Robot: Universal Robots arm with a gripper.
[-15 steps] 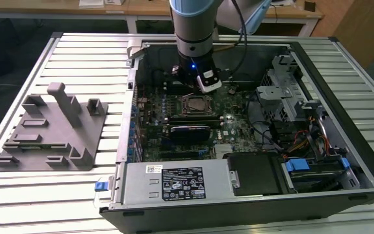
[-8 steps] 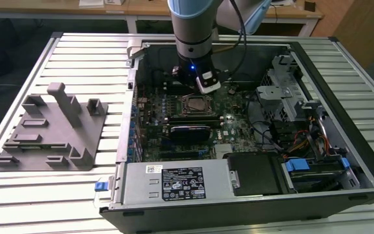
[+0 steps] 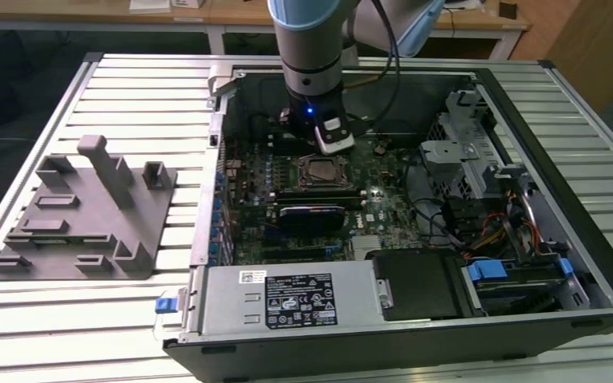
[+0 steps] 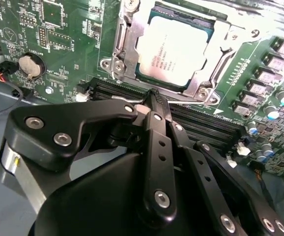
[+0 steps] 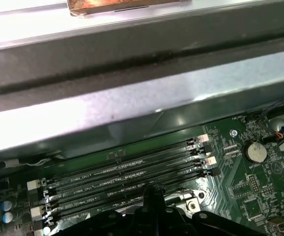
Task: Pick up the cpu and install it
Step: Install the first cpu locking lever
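Open computer case (image 3: 562,263) on slatted table (image 3: 125,80); cpu (image 4: 174,49) seated in socket just beyond gripper (image 4: 154,96), jaws pressed together, holding nothing.

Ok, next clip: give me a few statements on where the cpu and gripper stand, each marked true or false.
1. The cpu lies in the motherboard socket. True.
2. The gripper holds the cpu. False: its fingers are closed on nothing, beside the socket.
3. The grey fixture sits inside the computer case. False: it sits on the slatted table, outside the case.
4. The gripper is above the memory slots. True.
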